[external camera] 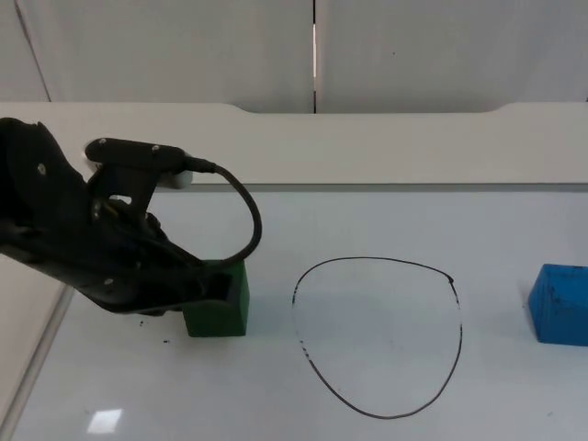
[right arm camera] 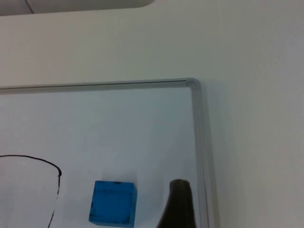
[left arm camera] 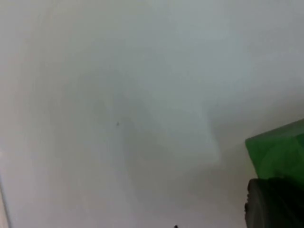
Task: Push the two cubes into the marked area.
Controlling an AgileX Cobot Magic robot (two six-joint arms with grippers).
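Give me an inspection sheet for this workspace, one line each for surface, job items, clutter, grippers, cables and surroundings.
Surface: white board with a metal edge, a few small dark specks near the green cube.
Job's things: green cube outside the hand-drawn black outline, to its left; blue cube outside it, to its right.
Clutter: nothing seen.
Grippers: left gripper low on the board, against the green cube's left side; right gripper beside the blue cube, apart from it.
Cables: nothing seen apart from the robot's own.
Surroundings: grey partition wall behind the table.
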